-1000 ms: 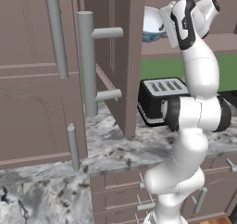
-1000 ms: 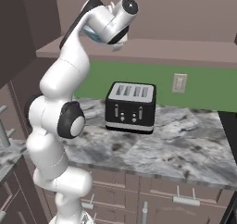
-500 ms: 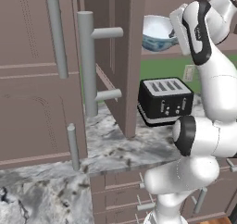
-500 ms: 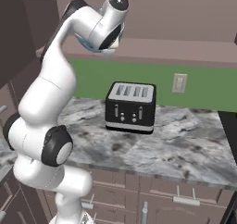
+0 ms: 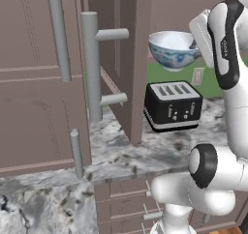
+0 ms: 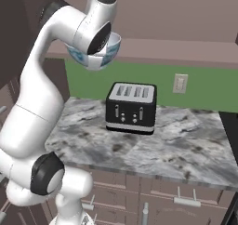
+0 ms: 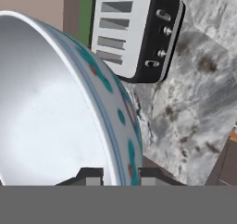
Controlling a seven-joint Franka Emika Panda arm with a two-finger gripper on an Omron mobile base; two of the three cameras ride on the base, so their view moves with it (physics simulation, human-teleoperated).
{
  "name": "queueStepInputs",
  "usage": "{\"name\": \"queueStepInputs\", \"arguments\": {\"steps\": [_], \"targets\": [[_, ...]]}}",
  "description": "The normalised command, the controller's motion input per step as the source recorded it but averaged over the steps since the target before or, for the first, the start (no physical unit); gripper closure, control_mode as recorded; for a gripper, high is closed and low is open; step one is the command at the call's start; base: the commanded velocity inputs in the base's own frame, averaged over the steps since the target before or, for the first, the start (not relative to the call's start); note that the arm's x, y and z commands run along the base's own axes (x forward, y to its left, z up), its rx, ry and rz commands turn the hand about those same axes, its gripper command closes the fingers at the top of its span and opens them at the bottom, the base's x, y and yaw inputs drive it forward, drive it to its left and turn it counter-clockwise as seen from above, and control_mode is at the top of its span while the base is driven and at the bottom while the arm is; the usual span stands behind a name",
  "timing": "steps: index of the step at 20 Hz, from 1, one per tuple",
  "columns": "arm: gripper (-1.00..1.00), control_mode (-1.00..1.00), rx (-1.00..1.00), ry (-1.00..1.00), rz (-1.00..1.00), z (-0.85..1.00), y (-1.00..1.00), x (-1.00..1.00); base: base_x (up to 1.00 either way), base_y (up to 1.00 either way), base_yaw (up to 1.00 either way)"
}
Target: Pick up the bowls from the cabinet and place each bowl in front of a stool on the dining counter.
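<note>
Porcelain rim sits pinched between our gripper (image 7: 120, 177) fingertips, one inside the bowl (image 5: 173, 49), one outside on the painted wall. We hold it aloft, clear of the open cabinet (image 5: 127, 59), above the black toaster (image 5: 173, 105) on the marbled counter (image 6: 186, 145). We judge it stiff, glazed, slippery and breakable; a rim pinch could let it swing, so slow carrying suits.

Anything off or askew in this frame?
Nothing stands out. The round white porcelain bowl with blue-green pattern is pinched by its rim in the end effector, upright above the black four-slot toaster. The brown cabinet door stands open, as expected.
</note>
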Motion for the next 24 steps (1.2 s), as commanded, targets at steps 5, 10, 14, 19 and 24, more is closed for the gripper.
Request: {"name": "queueStepInputs", "arguments": {"steps": [5, 10, 14, 19, 24], "targets": [[1.00, -1.00, 0.00, 0.13, -0.04, 0.00, 0.00, -0.97, 0.00, 0.00, 0.00], [1.00, -1.00, 0.00, 0.08, 0.00, -0.05, 0.00, -0.78, 0.00, 0.00, 0.00], [1.00, -1.00, 0.00, 0.04, 0.00, 0.00, 0.00, -0.58, 0.00, 0.00, 0.00], [1.00, -1.00, 0.00, 0.03, 0.00, 0.00, 0.00, -0.39, 0.00, 0.00, 0.00], [1.00, -1.00, 0.00, 0.02, 0.00, -0.04, -0.05, -0.38, 0.00, 0.00, 0.00]]}}
